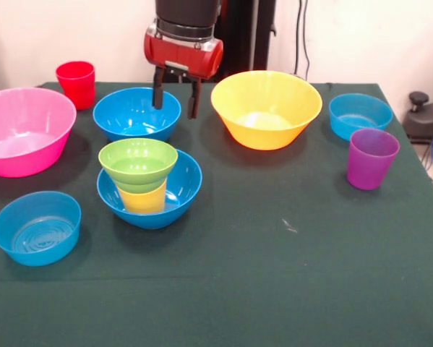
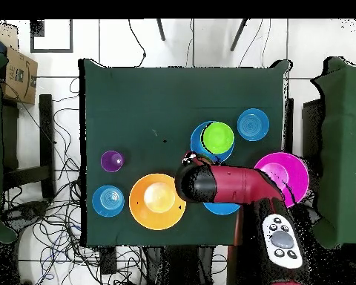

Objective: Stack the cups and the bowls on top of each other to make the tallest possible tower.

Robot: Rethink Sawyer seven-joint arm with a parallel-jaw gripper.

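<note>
Three glossy plastic pieces are forming the tower point(image 1: 145, 184); the open, empty gripper point(image 1: 176, 100) is hovering by the near blue bowl point(image 1: 133, 115), risking clipping its rim

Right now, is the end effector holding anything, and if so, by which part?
Nothing is held. The end effector hangs open and empty by the near blue bowl, with its fingers apart and no contact with the rim visible.

Cardboard box point(image 2: 18, 74) at left edge of overhead view carries dark printed lettering, too small and tilted to read. No legible text, brand, number or sign on bowls, cups, bench cloth or robot arm.
</note>
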